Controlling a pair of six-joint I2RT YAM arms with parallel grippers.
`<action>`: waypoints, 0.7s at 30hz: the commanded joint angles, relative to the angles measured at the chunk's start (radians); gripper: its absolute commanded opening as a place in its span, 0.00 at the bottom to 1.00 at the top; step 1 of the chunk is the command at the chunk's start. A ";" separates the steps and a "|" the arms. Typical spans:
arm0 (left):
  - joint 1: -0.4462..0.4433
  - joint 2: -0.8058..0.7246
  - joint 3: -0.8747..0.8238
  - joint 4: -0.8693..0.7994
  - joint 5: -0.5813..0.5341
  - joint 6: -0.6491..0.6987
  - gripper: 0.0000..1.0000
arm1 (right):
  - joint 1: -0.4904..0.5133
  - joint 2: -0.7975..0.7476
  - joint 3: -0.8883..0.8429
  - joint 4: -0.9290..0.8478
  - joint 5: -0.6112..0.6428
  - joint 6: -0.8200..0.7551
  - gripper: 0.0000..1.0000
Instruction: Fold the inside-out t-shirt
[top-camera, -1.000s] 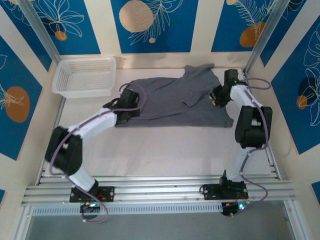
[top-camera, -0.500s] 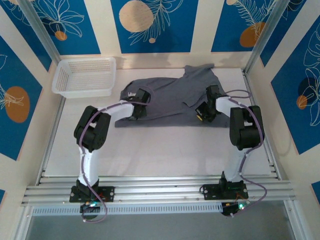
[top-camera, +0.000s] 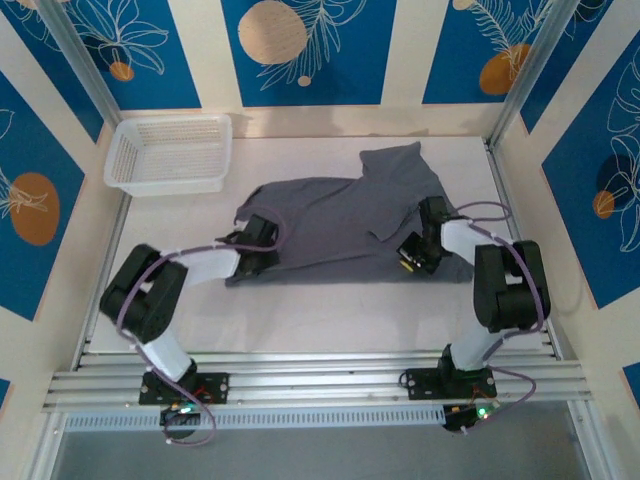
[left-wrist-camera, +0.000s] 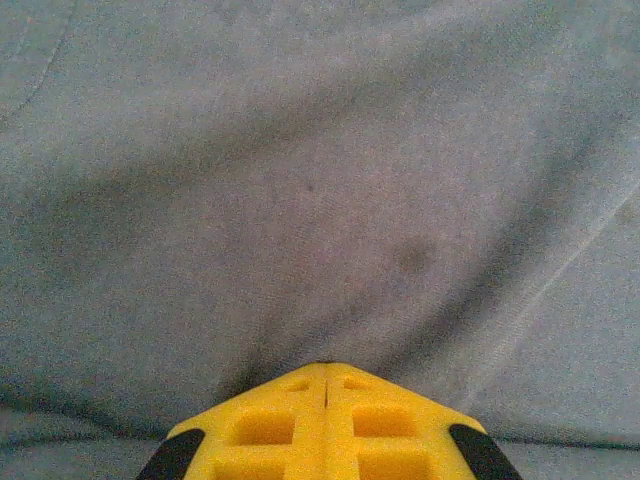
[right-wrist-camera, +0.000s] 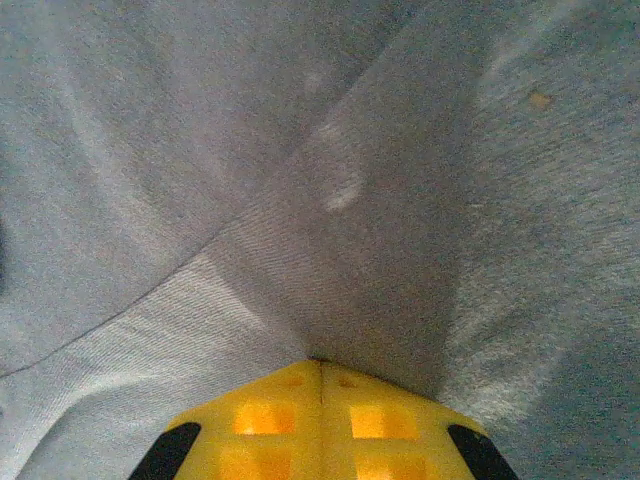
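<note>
The dark grey t-shirt (top-camera: 340, 215) lies spread and rumpled on the white table, one sleeve pointing to the far right. My left gripper (top-camera: 262, 248) sits on its near left edge, and my right gripper (top-camera: 418, 248) on its near right part. In the left wrist view the yellow jaws are pressed together at the tip (left-wrist-camera: 326, 364), with grey fabric (left-wrist-camera: 320, 200) drawn into creases that run to it. In the right wrist view the gripper's tip (right-wrist-camera: 320, 362) is likewise shut, and a taut fold of the t-shirt (right-wrist-camera: 330, 230) rises from it. The neck tag is hidden.
A white plastic mesh basket (top-camera: 170, 152) stands at the far left corner. Metal frame posts and patterned blue walls close in the table. A bare white strip of table (top-camera: 330, 310) runs between the shirt and the arm bases.
Both grippers have come toward the near edge, dragging the shirt with them. The shirt's near hem now lies lower on the table and the far sleeve has slid nearer.
</note>
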 joint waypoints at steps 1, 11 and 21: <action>-0.084 -0.058 -0.148 -0.182 0.054 -0.086 0.00 | -0.025 -0.079 -0.126 -0.147 0.047 -0.029 0.00; -0.246 -0.224 -0.089 -0.210 -0.156 -0.129 0.25 | -0.042 -0.274 0.047 -0.232 0.126 -0.137 0.06; -0.070 -0.204 0.229 -0.094 -0.256 0.313 0.61 | -0.118 0.374 0.885 -0.266 0.426 -0.521 0.27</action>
